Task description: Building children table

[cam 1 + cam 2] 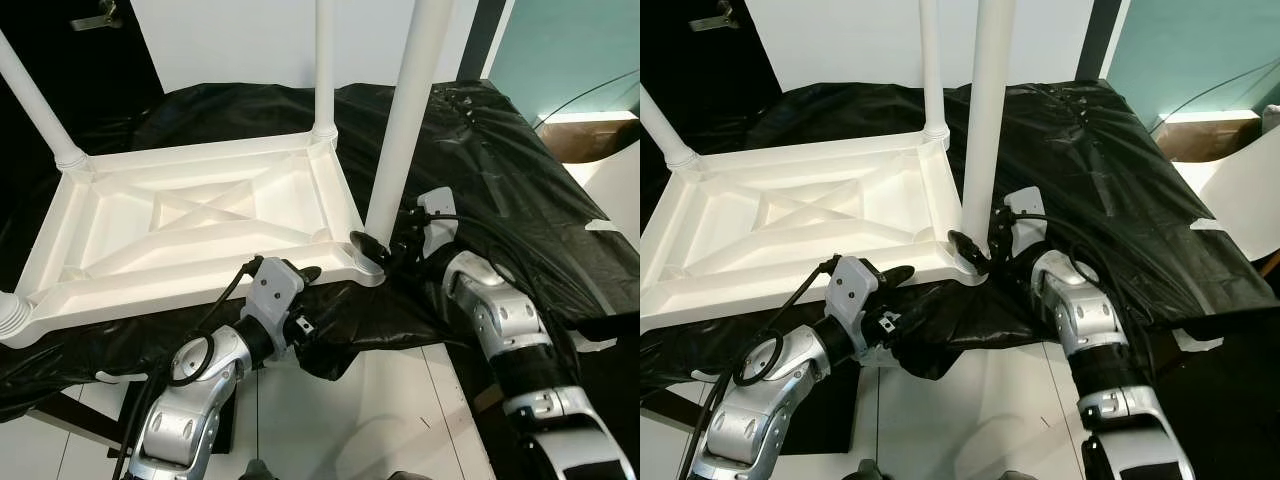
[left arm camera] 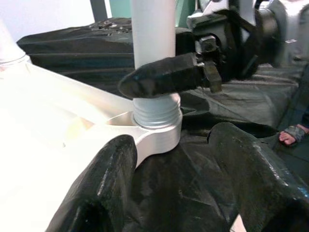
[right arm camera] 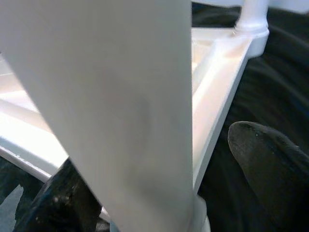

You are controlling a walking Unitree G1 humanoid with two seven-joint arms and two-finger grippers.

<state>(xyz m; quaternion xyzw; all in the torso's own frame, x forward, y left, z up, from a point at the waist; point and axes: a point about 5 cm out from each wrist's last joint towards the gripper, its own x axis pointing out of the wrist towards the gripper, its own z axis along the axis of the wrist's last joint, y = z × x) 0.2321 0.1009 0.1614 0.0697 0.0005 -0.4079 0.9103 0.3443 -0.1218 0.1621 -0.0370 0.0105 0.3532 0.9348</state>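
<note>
Leg-fitting stage, it seems: the upturned white tabletop [image 1: 190, 230] is lain on black sheeting [image 1: 500, 170], and the nearest leg [image 1: 405, 120] is flanked low down by the open right gripper [image 1: 385, 250] at the corner socket (thread showing). The left gripper [image 1: 300, 275] is held spread just beside that corner. Probably more twisting is needed. Beyond the tabletop, a white wall [image 1: 230, 40] is seen.

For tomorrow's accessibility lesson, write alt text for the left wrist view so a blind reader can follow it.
A white table leg stands threaded into the corner socket of the upturned white tabletop, with the right hand laying a black finger across it just above the threads. The left hand's own two black fingers frame the foreground, open, over black plastic sheeting.
</note>
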